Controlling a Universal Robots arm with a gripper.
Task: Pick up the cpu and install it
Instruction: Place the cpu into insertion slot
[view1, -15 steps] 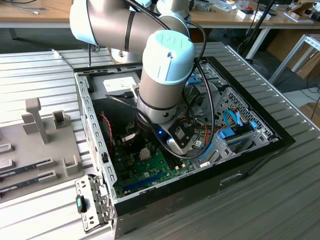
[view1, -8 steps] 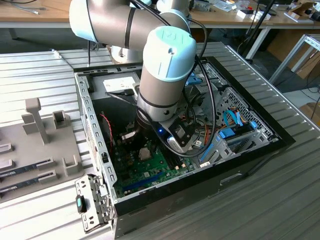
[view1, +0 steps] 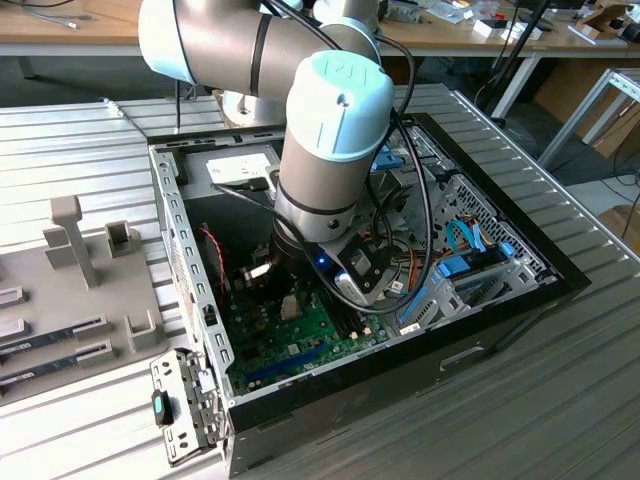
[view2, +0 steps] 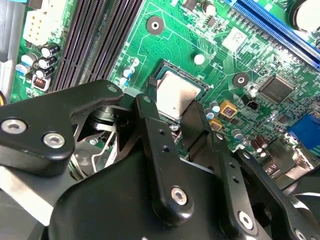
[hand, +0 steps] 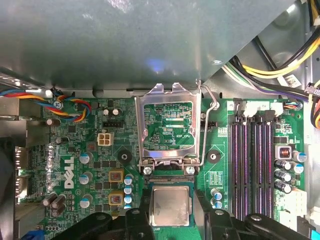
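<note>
The cpu (hand: 170, 205) lay flat, silvery lid up and green rim showing, in the socket of the green motherboard (hand: 220, 182), right between the jaws of the gripper (hand: 172, 212); in the second wrist view too the chip sat between the two black jaws, one close by each of two opposite edges; whether they were clenched on it or released could not be told. Just beyond the jaws' tips the socket's metal load plate (hand: 167, 125) stood hinged open, its wire lever (hand: 210, 107) swung up beside it; to one side of the jaws ran the long dark memory slots (hand: 250, 165), to the other two small gold-topped parts (hand: 116, 175) and, farther off, a bundle of coloured wires (hand: 70, 107). In the exterior view the arm (view1: 335, 110) reached down into the open computer case (view1: 400, 385), which rested on the ribbed metal bench (view1: 560, 420); well apart from the jaws, at the exterior view's left, a grey fixture (view1: 80, 250) held memory sticks (view1: 60, 330).
</note>
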